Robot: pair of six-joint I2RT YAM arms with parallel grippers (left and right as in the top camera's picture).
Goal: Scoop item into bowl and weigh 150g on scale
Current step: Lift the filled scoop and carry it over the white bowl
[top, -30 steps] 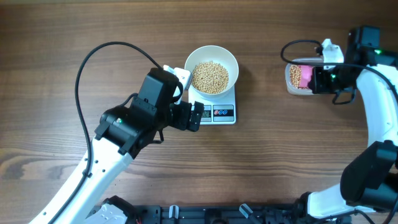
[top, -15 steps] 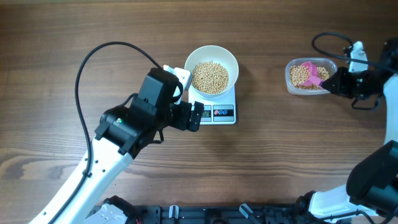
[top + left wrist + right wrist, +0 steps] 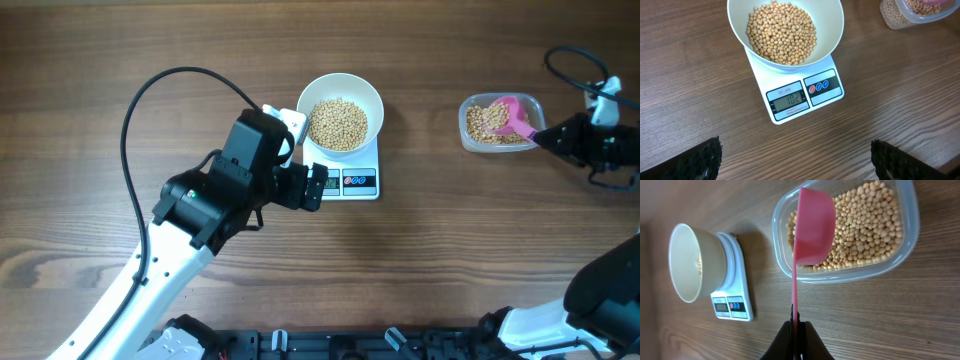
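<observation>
The white bowl (image 3: 340, 110) stands on the scale (image 3: 352, 183) with a heap of beans (image 3: 338, 123) in it. In the left wrist view the bowl (image 3: 835, 30) holds beans (image 3: 782, 32), and the scale (image 3: 805, 97) shows 102 on its display. My left gripper (image 3: 312, 186) (image 3: 800, 162) hovers open just left of the scale's front, with nothing between its fingers. My right gripper (image 3: 548, 137) (image 3: 796, 345) is shut on the handle of a pink scoop (image 3: 515, 115) (image 3: 813, 227). The scoop head hangs over the clear tub (image 3: 500, 140) (image 3: 907, 235) of beans (image 3: 865, 225).
Wooden table all around. A black cable (image 3: 150, 95) loops up from the left arm, and another cable (image 3: 570, 60) curls above the right arm at the far right edge. In the right wrist view the bowl (image 3: 687, 262) and scale (image 3: 732, 302) lie at the left.
My right arm has drawn back to the right, uncovering the tub; the pink scoop now sits over the tub's right side. The left arm, bowl and scale have not moved.
</observation>
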